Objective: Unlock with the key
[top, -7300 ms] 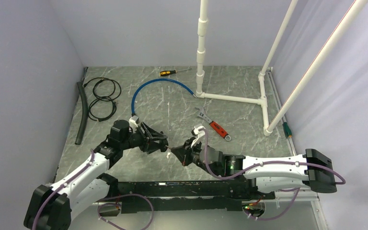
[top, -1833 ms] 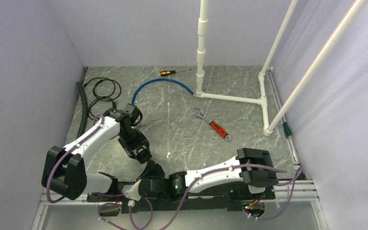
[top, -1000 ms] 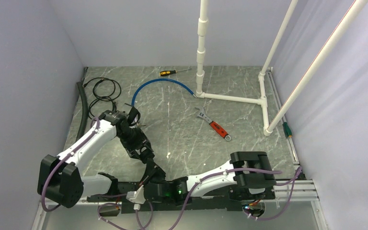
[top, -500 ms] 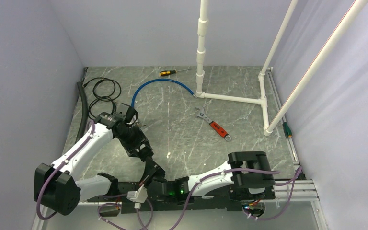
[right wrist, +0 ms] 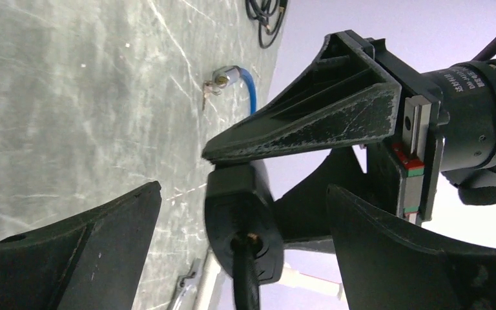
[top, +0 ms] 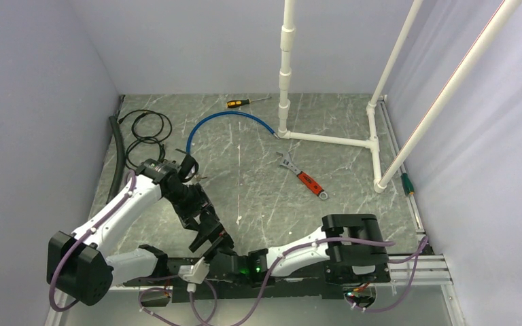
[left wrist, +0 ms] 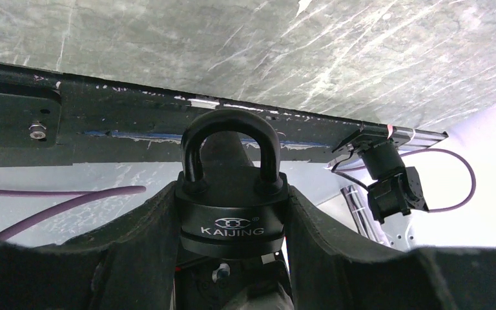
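Over the near edge of the table [left wrist: 245, 45], just above the black rail [left wrist: 103, 129], the left gripper [top: 208, 235] holds the padlock [left wrist: 231, 216] clenched between its fingers [left wrist: 148, 226], pressing on the two flat sides of the body. That grip leaves both ends free: the shackle [left wrist: 229, 139] points away from the wrist, and the keyhole face is turned toward the right arm. The right wrist view looks straight at that face, where a dark stem that seems to be the key [right wrist: 244, 284] stands out of the keyhole. The right gripper [right wrist: 242, 190] is spread wide, one finger [right wrist: 103, 239] on each side of the key and touching neither it nor the lock. Judging from this, the key is seated and holds itself in the cylinder, so the right arm can let it be while it lines up for a fresh hold. Both legs of the shackle sit down in the body, so the lock does not look opened yet. The next move probably calls for closing on the key head and twisting about the key's own axis, while the left grip resists the turn. The risk is a slanted pinch that drags the key out or levers the lock in the left fingers.
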Robot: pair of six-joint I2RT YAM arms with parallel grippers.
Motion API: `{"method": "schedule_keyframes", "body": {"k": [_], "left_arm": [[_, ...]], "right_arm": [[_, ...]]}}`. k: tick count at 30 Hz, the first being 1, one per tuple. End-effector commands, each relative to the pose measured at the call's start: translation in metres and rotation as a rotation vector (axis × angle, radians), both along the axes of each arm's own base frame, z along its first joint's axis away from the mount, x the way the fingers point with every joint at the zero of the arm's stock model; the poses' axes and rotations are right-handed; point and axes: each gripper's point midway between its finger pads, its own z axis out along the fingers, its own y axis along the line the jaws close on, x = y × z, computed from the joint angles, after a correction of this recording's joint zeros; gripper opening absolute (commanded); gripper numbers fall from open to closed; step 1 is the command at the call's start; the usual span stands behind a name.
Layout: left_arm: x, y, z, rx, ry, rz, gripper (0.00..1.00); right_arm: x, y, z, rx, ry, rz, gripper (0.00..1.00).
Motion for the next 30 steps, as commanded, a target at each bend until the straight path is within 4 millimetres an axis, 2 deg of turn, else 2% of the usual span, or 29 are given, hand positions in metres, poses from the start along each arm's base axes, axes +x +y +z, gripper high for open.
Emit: {"method": "schedule_keyframes", "body": {"k": [1, 8, 11, 16, 19, 22, 28, 30], "left_arm": [[0.002, -0.01, 0.021, -0.069, -0.004, -0.007, 0.0], [0.009, -0.011, 0.02, -0.057, -0.02, -0.014, 0.0], [0.011, -0.01, 0.019, -0.047, -0.027, -0.027, 0.0], [0.016, -0.012, 0.017, -0.063, -0.072, -0.03, 0.0], [0.019, -0.012, 0.017, -0.066, -0.106, -0.026, 0.0], [0.025, -0.009, 0.019, -0.058, -0.158, -0.024, 0.0], [0.034, -0.006, 0.026, -0.045, -0.249, -0.022, 0.0], [0.037, -0.006, 0.026, -0.05, -0.27, -0.022, 0.0]], "right_arm": [[-0.017, -0.007, 0.022, 0.127, 0.087, 0.006, 1.0], [-0.051, -0.025, 0.029, 0.204, 0.251, 0.035, 1.0], [-0.067, -0.037, 0.032, 0.26, 0.374, 0.045, 1.0], [-0.074, -0.055, 0.065, 0.511, 0.598, 0.018, 1.0], [-0.075, -0.063, 0.082, 0.675, 0.797, -0.022, 1.0], [-0.065, -0.071, 0.093, 0.828, 0.988, -0.081, 1.0], [-0.019, -0.093, 0.126, 1.251, 1.48, -0.275, 0.92], [-0.009, -0.1, 0.132, 1.329, 1.559, -0.322, 0.9]]}}
